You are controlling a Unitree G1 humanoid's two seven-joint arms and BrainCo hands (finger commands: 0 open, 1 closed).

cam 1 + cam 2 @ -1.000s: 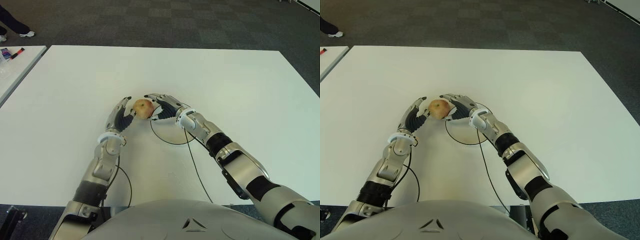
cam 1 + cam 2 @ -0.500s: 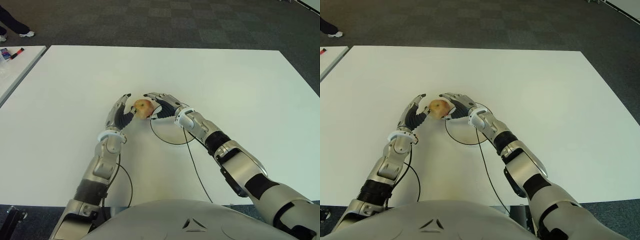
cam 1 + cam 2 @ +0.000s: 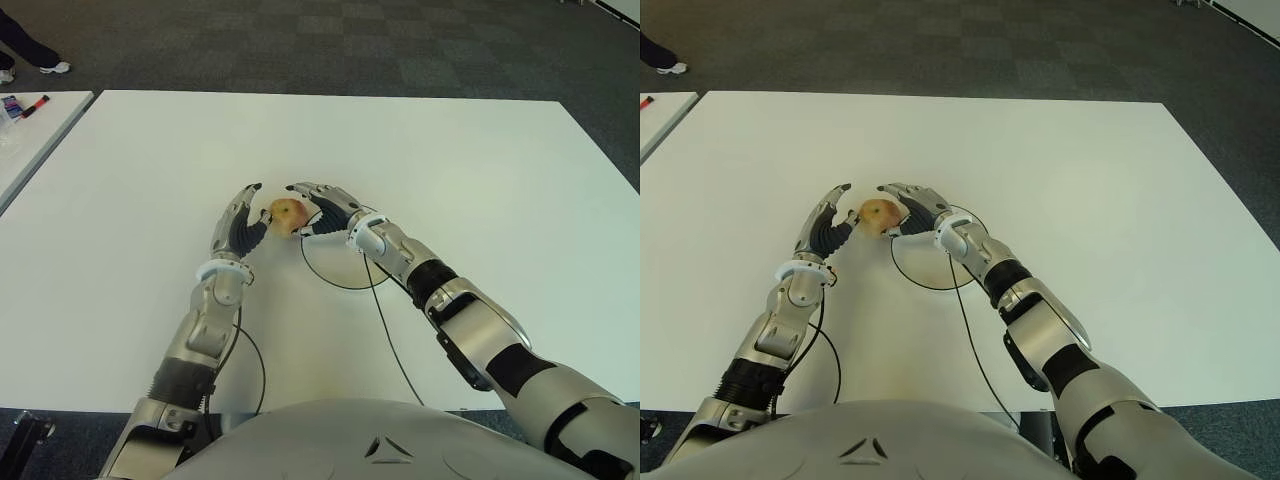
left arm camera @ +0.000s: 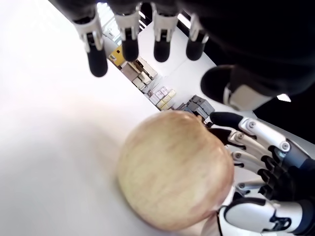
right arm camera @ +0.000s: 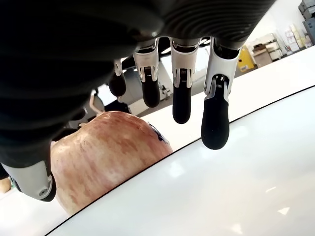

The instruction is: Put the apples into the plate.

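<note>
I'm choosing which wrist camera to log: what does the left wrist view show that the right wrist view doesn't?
Only the left wrist view: the right hand beyond the yellow-red round apple.

Only the right wrist view: the dark rim line of the white round plate, with the apple just outside it.

Both: the apple on the white table, and each hand's own fingers spread above it, the left hand included, neither gripping.

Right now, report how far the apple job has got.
Nothing looks finished: the apple sits on the white table just outside the plate's left rim. In hand: the left hand and right hand flank it, fingers open, neither gripping. Left to do: grasp the apple and set it inside the plate.
</note>
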